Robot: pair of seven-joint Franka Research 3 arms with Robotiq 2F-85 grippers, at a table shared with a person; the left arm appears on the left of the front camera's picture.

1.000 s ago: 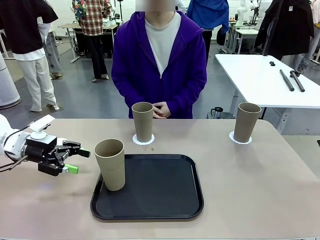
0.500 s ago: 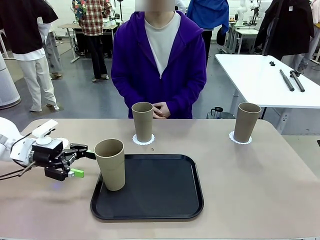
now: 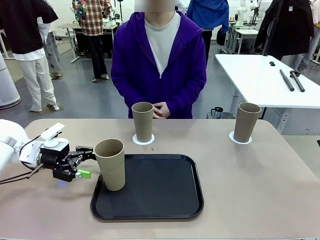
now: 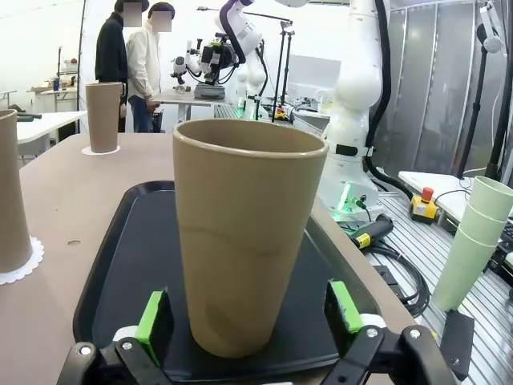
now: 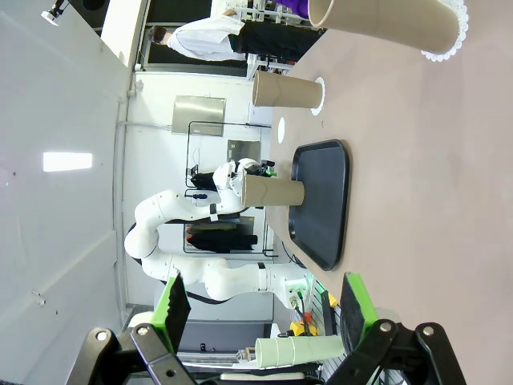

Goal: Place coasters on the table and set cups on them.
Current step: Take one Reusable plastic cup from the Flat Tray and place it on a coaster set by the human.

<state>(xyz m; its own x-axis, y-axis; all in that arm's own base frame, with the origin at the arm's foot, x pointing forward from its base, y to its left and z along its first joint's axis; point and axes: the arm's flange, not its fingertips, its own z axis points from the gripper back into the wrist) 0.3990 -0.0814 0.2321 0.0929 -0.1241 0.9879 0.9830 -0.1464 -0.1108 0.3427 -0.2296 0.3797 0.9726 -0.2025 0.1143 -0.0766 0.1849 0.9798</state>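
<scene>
A tan cup (image 3: 110, 164) stands on the black tray (image 3: 160, 200), at its left end. My left gripper (image 3: 87, 162) is open and level with the cup's lower half. In the left wrist view this cup (image 4: 244, 241) rises between the green pads (image 4: 152, 317), with a small gap on each side. Two more cups stand on the table (image 3: 250, 190), one in the middle (image 3: 143, 121) on a white coaster (image 3: 143, 140) and one at the far right (image 3: 247, 122) on a coaster (image 3: 240, 139). My right gripper (image 5: 264, 309) is open and holds nothing.
A person in a purple jacket stands at the far edge with clasped hands (image 3: 161, 110) just behind the middle cup. A white table (image 3: 265, 75) stands at the back right. Beside the robot's base is a stack of green cups (image 4: 481, 233).
My left gripper has moved right across the table toward the cup on the tray, and its open fingers are now just short of the cup. The cups and the person have not moved.
</scene>
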